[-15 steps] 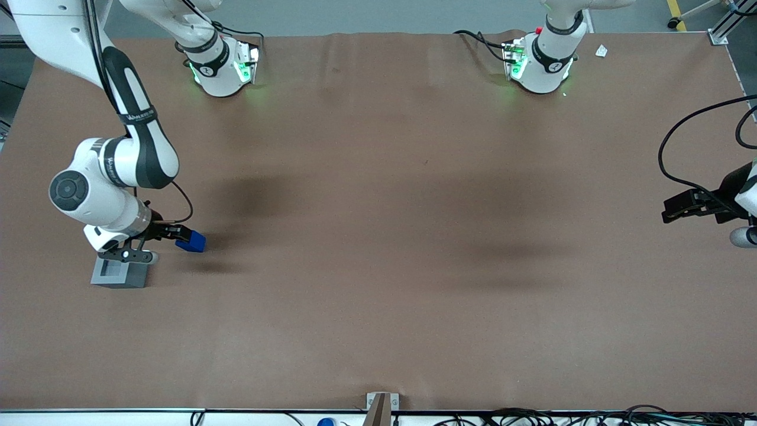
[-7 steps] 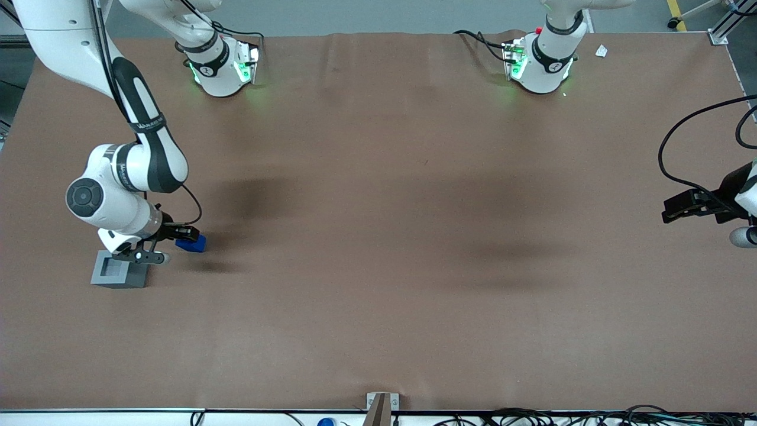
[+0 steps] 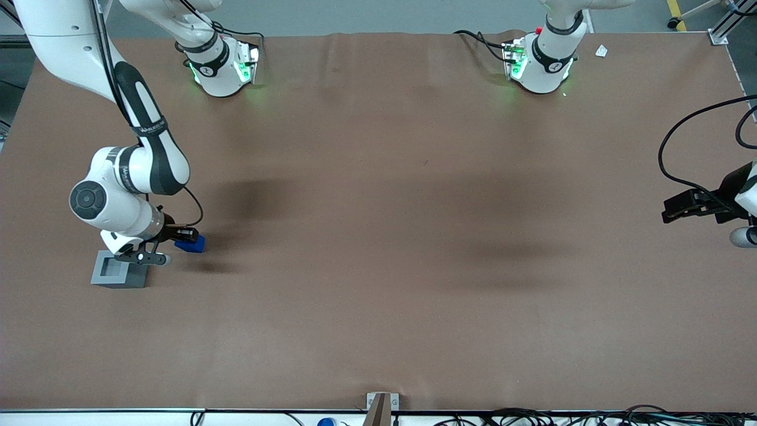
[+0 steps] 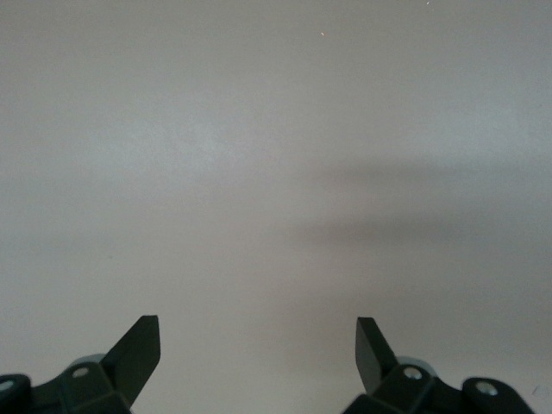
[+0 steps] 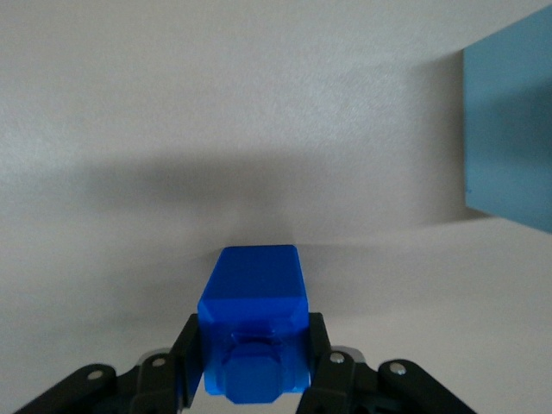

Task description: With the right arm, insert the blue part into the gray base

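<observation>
The blue part [image 3: 192, 243] is a small bright-blue block held between my right gripper's [image 3: 184, 239] black fingers, just above the brown table. In the right wrist view the blue part [image 5: 254, 332] sits clamped between both fingers. The gray base [image 3: 117, 272] is a light-gray cube with a square hollow in its top, standing on the table beside the gripper, nearer to the front camera and farther toward the working arm's end. One side of the base [image 5: 509, 129] shows in the right wrist view, apart from the blue part.
The brown table mat [image 3: 384, 236] stretches wide toward the parked arm's end. Both arm bases [image 3: 222, 62] stand at the table's edge farthest from the front camera. A small bracket [image 3: 381, 402] sits at the nearest edge.
My right arm has shifted a little toward the middle of the table and lowered, with the blue part now held. The gray base has not moved.
</observation>
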